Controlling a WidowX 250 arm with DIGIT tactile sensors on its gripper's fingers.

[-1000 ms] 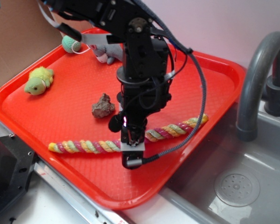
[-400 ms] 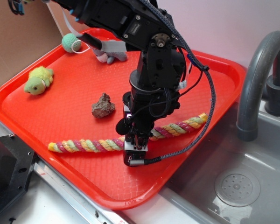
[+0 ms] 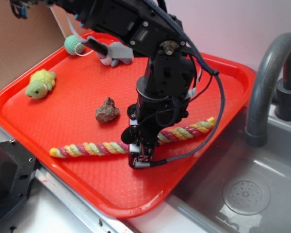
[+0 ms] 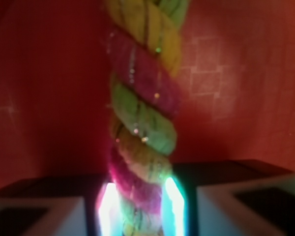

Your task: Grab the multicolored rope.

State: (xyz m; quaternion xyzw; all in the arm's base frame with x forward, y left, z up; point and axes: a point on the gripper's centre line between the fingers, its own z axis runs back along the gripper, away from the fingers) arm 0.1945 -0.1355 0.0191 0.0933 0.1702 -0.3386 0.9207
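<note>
Gripper clamped on the multicolored rope at mid-length, near the red tray's front edge; rope between glowing fingers in wrist view

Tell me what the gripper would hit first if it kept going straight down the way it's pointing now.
The gripper points down with the twisted yellow, green and pink rope already between its fingers. Straight on it would meet the red plastic tray under the rope, though the remaining gap is unclear.

Multicolored rope – twisted yellow, pale green, magenta-pink strands – on a red tray; black gripper, green-yellow plush turtle.
</note>
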